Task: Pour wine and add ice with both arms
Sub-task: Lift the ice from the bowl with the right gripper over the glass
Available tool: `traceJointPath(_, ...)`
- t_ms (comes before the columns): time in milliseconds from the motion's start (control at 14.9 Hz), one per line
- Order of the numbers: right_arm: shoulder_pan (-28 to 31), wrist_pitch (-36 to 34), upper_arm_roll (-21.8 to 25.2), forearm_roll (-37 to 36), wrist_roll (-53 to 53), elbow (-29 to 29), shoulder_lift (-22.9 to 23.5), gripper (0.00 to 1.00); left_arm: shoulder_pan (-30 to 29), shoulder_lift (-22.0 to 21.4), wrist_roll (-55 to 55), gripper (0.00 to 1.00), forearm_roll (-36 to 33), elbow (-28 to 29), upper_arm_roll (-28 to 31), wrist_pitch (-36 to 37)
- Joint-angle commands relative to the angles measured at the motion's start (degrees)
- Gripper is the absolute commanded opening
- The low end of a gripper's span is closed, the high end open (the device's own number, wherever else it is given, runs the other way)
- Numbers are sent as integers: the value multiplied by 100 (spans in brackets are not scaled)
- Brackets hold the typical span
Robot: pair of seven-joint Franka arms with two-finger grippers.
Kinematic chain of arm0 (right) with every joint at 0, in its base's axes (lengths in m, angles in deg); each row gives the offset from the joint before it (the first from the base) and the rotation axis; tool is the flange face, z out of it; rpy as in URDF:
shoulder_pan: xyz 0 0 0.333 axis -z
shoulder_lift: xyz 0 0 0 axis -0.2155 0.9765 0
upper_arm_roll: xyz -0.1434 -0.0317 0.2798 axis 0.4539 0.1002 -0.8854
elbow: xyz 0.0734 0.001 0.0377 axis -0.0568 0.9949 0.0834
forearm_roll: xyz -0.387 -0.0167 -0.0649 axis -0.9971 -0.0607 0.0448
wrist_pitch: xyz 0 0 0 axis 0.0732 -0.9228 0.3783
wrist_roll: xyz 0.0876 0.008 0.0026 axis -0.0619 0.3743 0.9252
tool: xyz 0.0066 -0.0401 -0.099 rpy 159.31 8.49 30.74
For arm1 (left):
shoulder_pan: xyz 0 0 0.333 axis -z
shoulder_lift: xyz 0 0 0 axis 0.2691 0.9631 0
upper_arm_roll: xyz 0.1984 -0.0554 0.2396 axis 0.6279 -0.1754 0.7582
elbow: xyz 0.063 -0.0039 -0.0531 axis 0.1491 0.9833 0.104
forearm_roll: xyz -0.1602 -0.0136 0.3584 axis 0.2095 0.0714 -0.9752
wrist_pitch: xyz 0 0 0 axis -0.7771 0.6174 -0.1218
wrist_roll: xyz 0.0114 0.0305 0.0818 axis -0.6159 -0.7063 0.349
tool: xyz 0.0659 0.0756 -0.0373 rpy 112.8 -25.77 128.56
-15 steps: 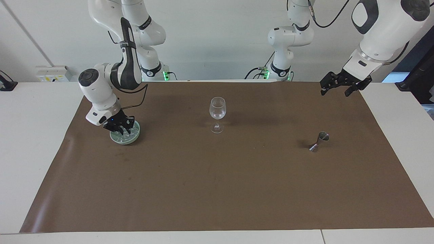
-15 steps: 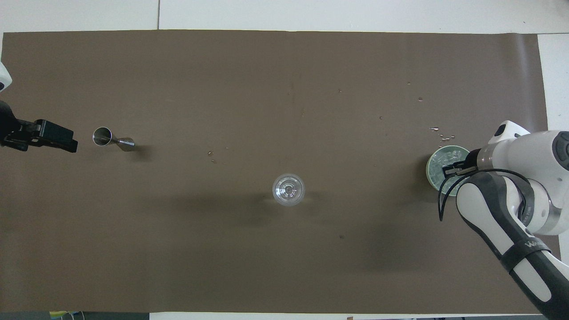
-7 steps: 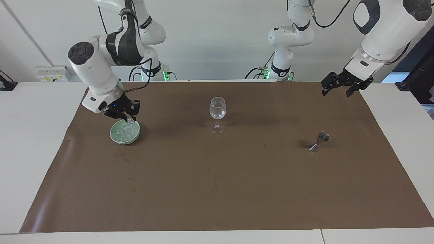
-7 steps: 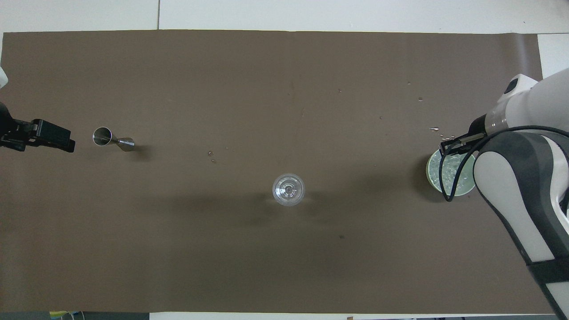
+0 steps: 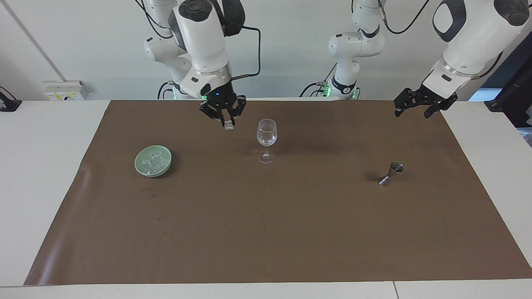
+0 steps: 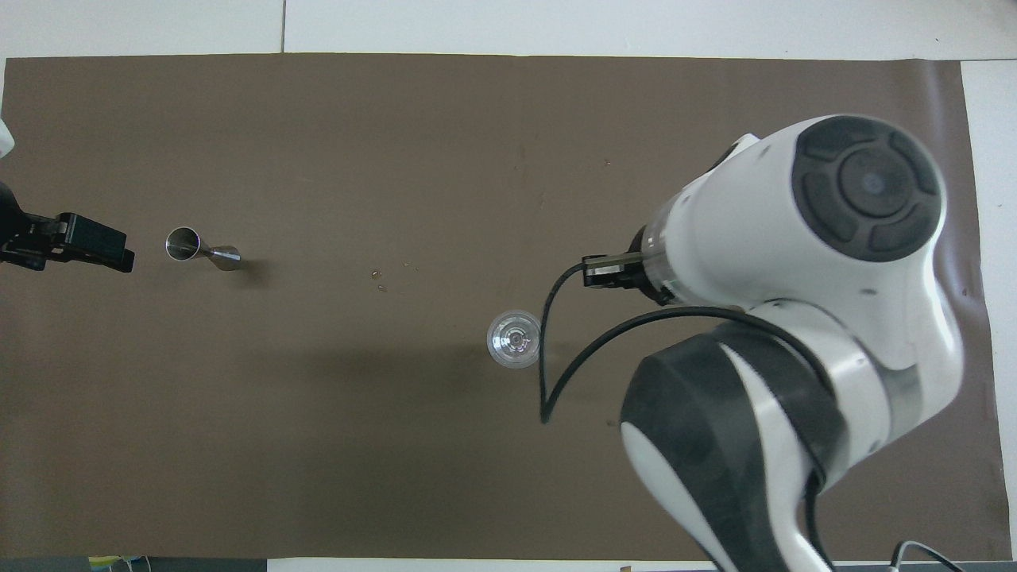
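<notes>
A wide brown paper mat covers most of a white table, giving one dark work surface. Two large white jointed arms with dark grey panels come in from the robots' end. The right arm is raised high, and its black two-finger right gripper hangs over the mat between the bowl and the glass, just beside the glass rim. Its fingers are clenched on a small clear ice cube, apparently being carried to drop into the glass. The left arm waits over the mat's edge at its own end, its left gripper with fingers spread and nothing in them, clear of the other arm's path.

A pale green round bowl sits toward the right arm's end, holding the rest of the clear ice cubes. A clear stemmed wine glass stands upright mid-mat, within both arms' reach; whether it holds liquid I cannot tell. A small steel double-cone measuring jigger stands upright toward the left arm's end.
</notes>
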Motion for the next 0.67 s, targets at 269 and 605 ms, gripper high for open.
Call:
traceJointPath(269,-758,963,42,131,-885,350,375,22,-12,-86,-45,100,-43,93,11,29)
traceJointPath(605,-934,736,34,131,-1026,509,322,22,-12,-86,-45,100,-43,93,11,29)
